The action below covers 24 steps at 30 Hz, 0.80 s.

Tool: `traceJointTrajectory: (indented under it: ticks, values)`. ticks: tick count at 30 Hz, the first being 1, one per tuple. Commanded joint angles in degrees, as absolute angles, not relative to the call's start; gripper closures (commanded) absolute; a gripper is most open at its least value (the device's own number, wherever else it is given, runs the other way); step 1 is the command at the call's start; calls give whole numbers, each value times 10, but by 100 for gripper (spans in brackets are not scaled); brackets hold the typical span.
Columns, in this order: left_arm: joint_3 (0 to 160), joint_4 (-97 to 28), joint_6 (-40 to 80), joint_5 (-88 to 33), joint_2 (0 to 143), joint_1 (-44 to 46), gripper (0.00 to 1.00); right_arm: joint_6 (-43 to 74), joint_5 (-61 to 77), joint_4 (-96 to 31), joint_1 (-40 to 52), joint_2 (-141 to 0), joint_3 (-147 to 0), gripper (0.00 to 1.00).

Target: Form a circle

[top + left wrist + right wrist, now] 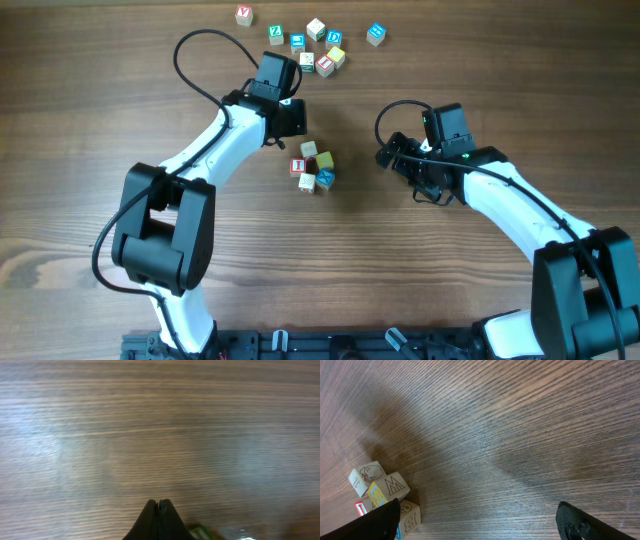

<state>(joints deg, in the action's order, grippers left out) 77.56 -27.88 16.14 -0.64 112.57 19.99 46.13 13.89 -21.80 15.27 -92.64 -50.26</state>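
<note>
Now circle (313, 167) of five cubes on table (100, 100), between both grippers. Close to circle on left: left gripper (160, 508), closed tight, holding nothing. Right of circle: right gripper (477, 521), spread wide, empty. Beyond circle: loose cubes (316, 29).
</note>
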Motion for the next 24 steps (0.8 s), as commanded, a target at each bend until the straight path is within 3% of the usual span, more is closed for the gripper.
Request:
traceJointTrajectory:
  ticks: [1, 24]
  values:
    - [785, -276, 152, -41, 1143, 201, 96, 452, 131, -216, 154, -916, -502, 0]
    - [785, -291, 152, -90, 1183, 201, 96, 452, 131, -216, 154, -916, -502, 0]
